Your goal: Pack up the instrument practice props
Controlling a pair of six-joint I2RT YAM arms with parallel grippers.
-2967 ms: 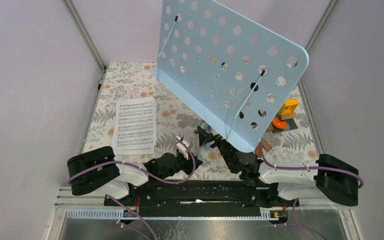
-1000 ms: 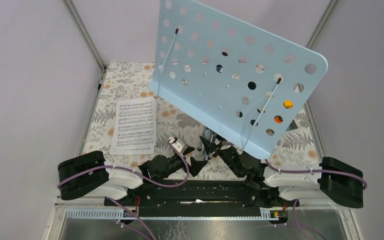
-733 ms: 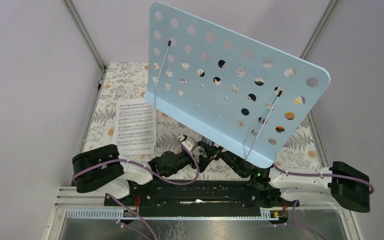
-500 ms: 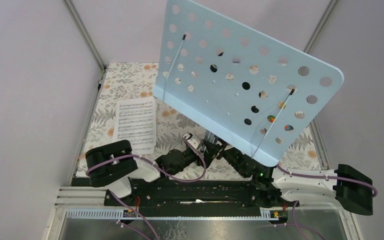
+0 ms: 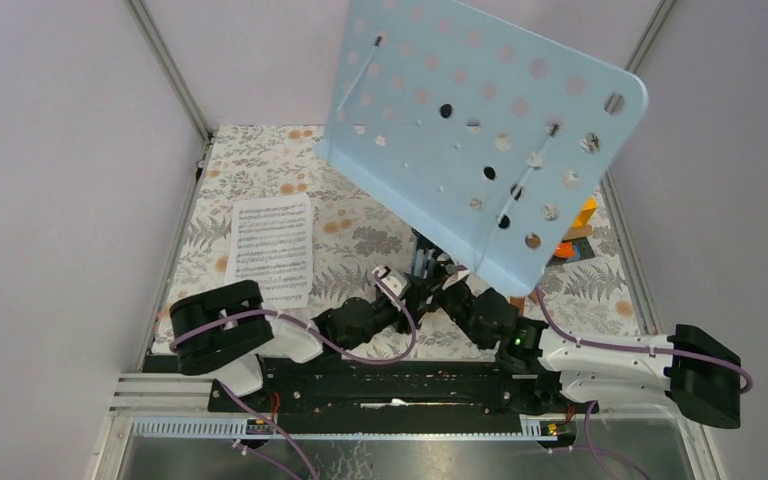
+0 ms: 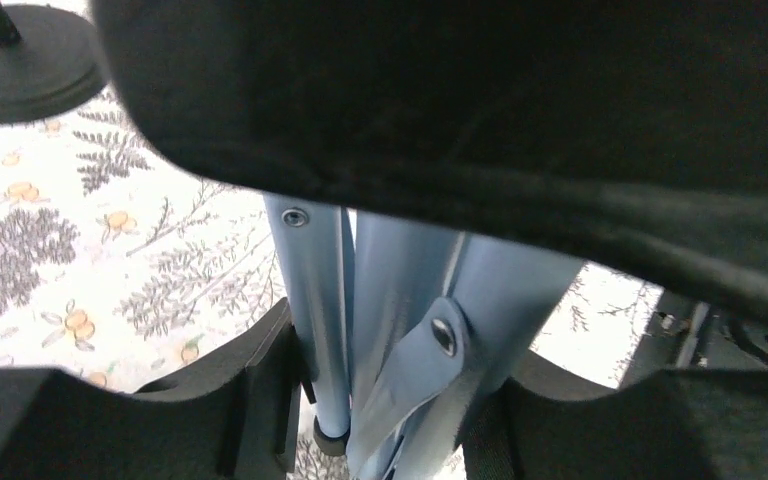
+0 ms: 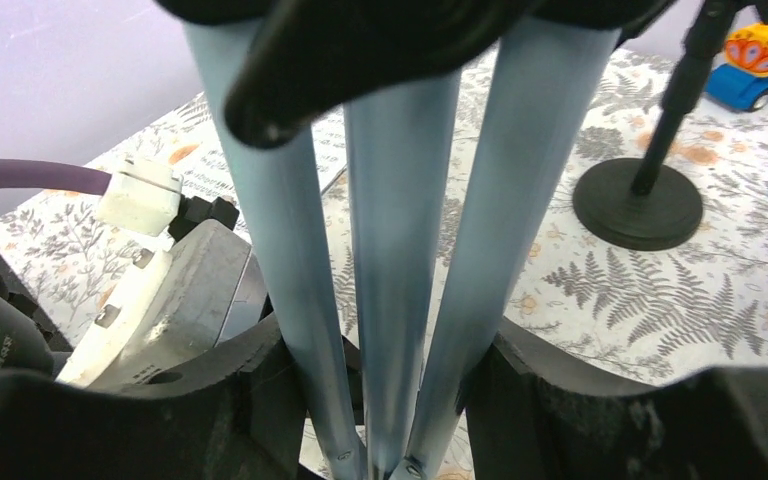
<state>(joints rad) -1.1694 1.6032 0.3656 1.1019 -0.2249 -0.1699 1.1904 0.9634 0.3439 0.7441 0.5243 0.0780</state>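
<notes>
Swinging back toward the far wall now, the music desk is standing up taller after sagging low over the arms a moment ago. The big news is the left gripper: spread wide a second ago, it is now closing in on the tripod just under the desk's lower lip. Its wrist view is showing the folded blue-grey legs running between the fingers, with both pads looking pressed against the bundle, so I'm calling that a grasp. The right gripper is clamping the same legs just beside it, also beneath the desk's lower edge, with three tubes squeezed between its jaws in its own view. Both arms are holding the stand at once, and that, I judge, is setting up laying the whole stand down. It is early going, with the sheet-music page lying flat on the table well left of the desk, untouched. A round-based microphone holder is standing near the tripod, hidden from above by the desk, and toy blocks are peeking out behind the desk's lower right corner. Room is looking tight: the desk's upper right corner is sitting close to the right wall and its top edge is running out of the overhead view. Open table is lying to the desk's left, so tipping that way is looking like the safer line, though the page is lying there.
</notes>
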